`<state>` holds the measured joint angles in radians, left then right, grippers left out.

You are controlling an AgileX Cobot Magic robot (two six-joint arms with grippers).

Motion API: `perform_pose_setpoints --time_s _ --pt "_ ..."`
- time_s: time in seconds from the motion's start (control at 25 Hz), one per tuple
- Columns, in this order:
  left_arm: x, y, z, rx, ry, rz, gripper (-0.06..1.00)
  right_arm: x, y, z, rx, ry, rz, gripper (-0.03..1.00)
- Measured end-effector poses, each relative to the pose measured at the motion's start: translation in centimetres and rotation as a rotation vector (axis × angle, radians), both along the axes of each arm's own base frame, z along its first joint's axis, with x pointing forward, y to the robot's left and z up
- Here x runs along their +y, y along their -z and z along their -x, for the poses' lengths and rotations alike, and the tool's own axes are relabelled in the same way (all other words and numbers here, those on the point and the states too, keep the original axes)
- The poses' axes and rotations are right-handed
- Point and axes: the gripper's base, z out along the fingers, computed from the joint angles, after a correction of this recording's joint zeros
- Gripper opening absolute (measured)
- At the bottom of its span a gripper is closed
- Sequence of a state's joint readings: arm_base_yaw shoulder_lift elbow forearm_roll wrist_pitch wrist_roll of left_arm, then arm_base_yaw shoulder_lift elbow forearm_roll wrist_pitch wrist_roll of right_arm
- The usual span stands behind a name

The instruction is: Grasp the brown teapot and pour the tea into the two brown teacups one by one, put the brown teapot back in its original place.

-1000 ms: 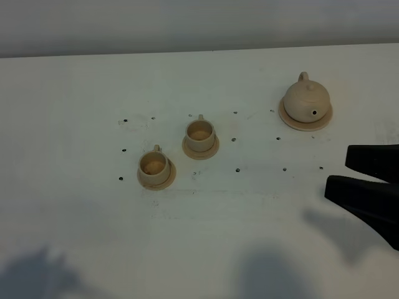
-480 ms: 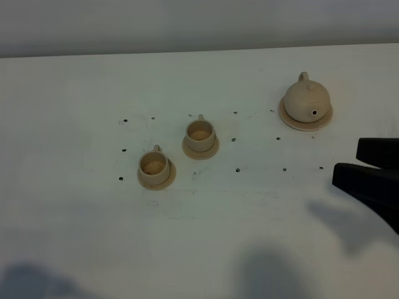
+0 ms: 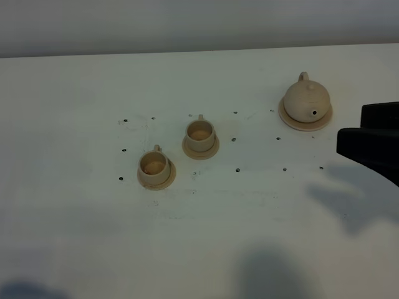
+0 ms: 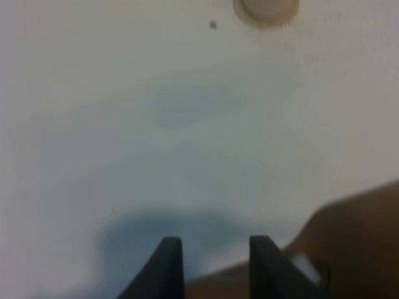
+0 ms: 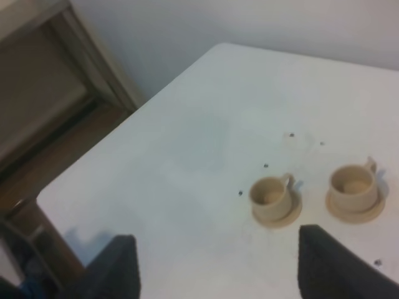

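The brown teapot (image 3: 307, 97) stands upright on its round coaster, the original place (image 3: 305, 121), at the back right of the white table. The two brown teacups (image 3: 200, 134) (image 3: 154, 167) sit on their saucers near the middle, and both show in the right wrist view (image 5: 355, 183) (image 5: 272, 195). My right gripper (image 3: 353, 128) (image 5: 221, 268) is open and empty, off to the right of the teapot and a little nearer the front. My left gripper (image 4: 215, 261) hangs empty over bare table near the front edge, its fingers a small gap apart. It is outside the high view.
Small dark holes dot the table (image 3: 87, 205) around the cups. A tan saucer rim (image 4: 267, 9) is cut off by the edge of the left wrist view. Brown floor (image 4: 365, 249) shows past the table edge there. Wooden furniture (image 5: 50, 93) stands beyond the table's far-left corner.
My right gripper has drifted toward the back and the right edge, staying open. The arm shadow at the front left has shrunk but still shows. Teapot and cups have not moved.
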<state>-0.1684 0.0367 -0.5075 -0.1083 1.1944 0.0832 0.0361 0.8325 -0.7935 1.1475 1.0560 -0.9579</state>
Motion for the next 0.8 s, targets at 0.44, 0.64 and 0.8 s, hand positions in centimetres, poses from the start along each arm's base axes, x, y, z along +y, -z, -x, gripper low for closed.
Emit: perform_pose_setpoints --time_s 0.44,0.64,0.8 --pt "0.2 -0.3 -0.5 -0.141 -0.058 0.048 0.24 0.1 2.7 -4.0 0.152 -0.014 0.029 0.54" --pt "0.2 0.1 -0.7 -0.136 -0.058 0.049 0.24 0.1 3.6 -5.3 0.171 -0.006 0.044 0.54" --pt "0.0 0.4 -0.7 -0.116 -0.051 0.056 0.24 0.0 3.4 -5.6 0.147 0.011 0.05 0.54"
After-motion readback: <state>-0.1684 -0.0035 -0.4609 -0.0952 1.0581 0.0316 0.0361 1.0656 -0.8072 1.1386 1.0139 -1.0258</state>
